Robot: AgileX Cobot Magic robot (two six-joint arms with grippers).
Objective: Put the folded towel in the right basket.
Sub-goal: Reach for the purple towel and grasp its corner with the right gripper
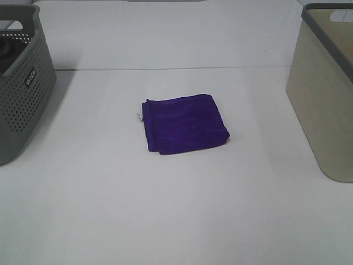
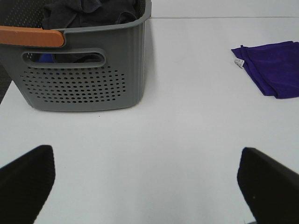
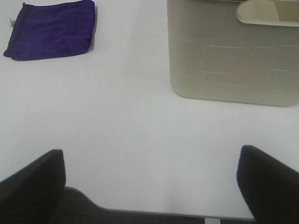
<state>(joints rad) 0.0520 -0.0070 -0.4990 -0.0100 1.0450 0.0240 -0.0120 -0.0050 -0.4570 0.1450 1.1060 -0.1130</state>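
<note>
While the towel lies untouched and the left gripper and right gripper gape empty, grasping it is likely the right arm's next job.

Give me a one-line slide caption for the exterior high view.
Folded purple towel lies on the white table between a grey basket and a beige basket.
</note>
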